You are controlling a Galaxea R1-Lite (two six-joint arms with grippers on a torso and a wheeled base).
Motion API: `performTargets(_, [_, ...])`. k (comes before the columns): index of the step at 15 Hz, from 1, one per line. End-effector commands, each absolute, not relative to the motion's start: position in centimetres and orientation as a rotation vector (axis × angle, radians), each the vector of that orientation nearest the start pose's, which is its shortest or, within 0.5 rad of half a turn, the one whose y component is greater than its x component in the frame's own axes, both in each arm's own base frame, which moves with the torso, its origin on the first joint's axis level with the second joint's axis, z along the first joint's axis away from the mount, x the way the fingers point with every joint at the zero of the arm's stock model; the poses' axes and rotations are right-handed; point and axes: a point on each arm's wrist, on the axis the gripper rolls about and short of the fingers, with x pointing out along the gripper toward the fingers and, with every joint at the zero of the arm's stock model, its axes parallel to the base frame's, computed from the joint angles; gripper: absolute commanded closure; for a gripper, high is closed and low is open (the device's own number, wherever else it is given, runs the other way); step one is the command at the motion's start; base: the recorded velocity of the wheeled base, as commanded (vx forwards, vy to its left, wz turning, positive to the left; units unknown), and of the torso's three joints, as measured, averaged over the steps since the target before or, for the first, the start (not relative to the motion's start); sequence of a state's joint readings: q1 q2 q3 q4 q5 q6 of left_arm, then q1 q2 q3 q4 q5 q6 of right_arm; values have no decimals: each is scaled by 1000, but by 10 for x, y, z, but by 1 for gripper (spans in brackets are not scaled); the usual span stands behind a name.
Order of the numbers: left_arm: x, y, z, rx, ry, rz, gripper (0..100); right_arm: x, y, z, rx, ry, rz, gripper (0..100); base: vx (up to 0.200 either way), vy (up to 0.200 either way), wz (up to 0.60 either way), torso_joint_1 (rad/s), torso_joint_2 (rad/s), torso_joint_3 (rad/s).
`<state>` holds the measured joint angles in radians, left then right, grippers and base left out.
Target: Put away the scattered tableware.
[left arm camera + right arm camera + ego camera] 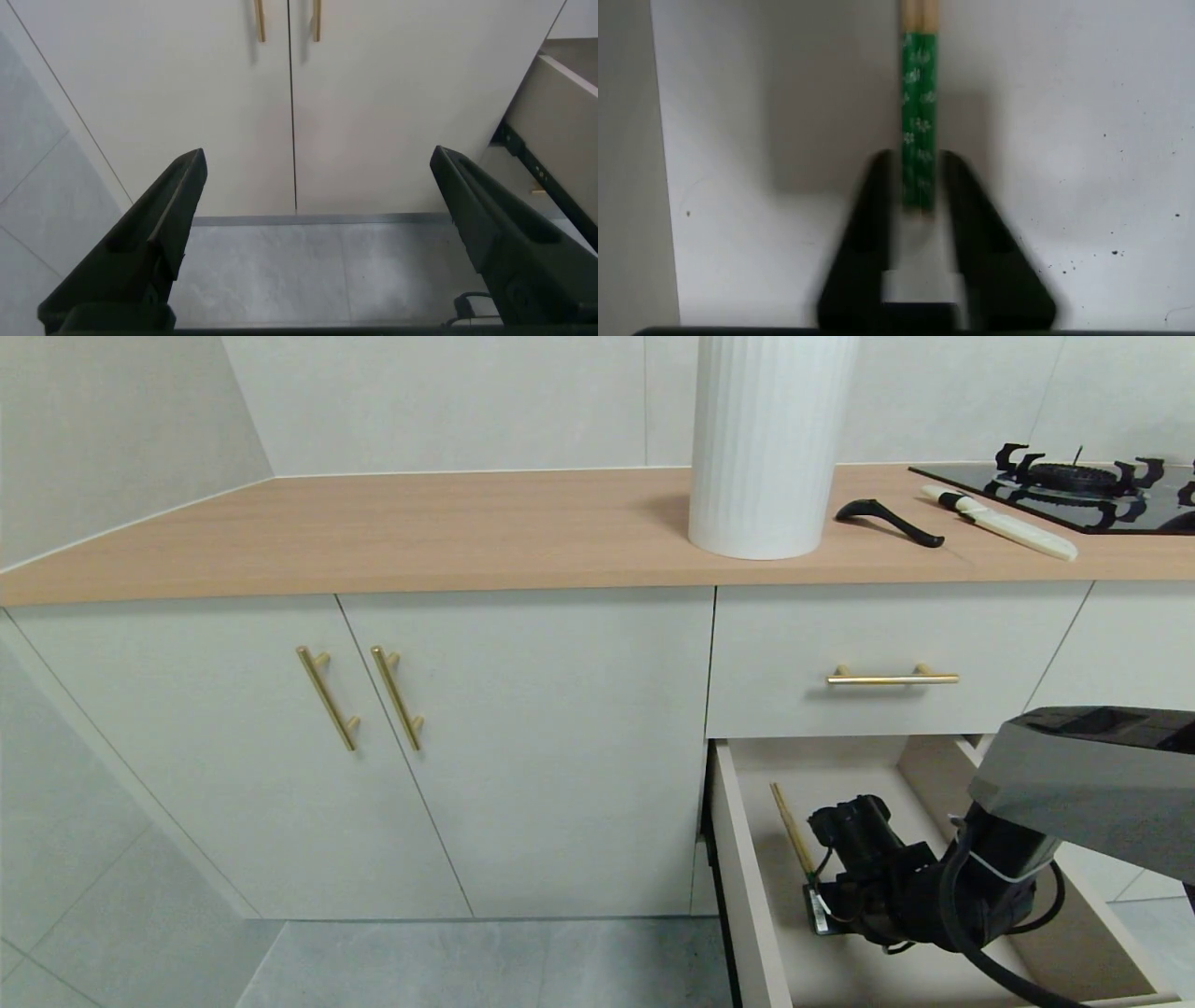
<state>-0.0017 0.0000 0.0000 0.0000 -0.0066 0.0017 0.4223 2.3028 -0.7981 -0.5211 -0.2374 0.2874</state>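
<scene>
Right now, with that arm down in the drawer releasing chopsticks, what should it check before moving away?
1. Lower drawer pulled open: ok.
2. Chopsticks between the right gripper fingers: ok, near one end, the fingers opening.
3. Chopsticks inside the drawer's walls: ok.
4. Chopsticks' far tips resting on the drawer floor: cannot tell.
5. Left gripper away from the drawer: ok, open, facing the cabinet doors.
6. Countertop cleared of tableware: not ok; the knife and the black-handled tool lie there.
</scene>
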Motion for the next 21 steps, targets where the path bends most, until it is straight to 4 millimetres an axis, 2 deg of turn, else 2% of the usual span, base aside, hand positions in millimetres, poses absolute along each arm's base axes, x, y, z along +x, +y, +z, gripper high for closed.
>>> performTargets(1, [-23,0,75,2,0,-9,0,316,136,-31,-54,942,35,0,0,0,0,0,0,0])
performTargets(6, [-23,0,75,2,0,-8,0,316,136,-30,-57,936,26,0,0,0,0,0,0,0])
performTargets(10, [-23,0,75,2,0,-9,0,319,136,-21,-50,863,-11,0,0,0,0,0,0,0])
performTargets(13, [-23,0,75,2,0,-8,0,324,127,5,-28,712,-94,0,0,0,0,0,0,0])
performTargets(14, [-23,0,75,2,0,-8,0,322,125,23,-20,668,-96,0,0,0,0,0,0,0])
performTargets(18, [-23,0,75,2,0,-8,0,313,120,56,-13,589,-80,0,0,0,0,0,0,0])
performTargets(21, [-23,0,75,2,0,-8,0,301,115,98,31,477,-66,0,0,0,0,0,0,0])
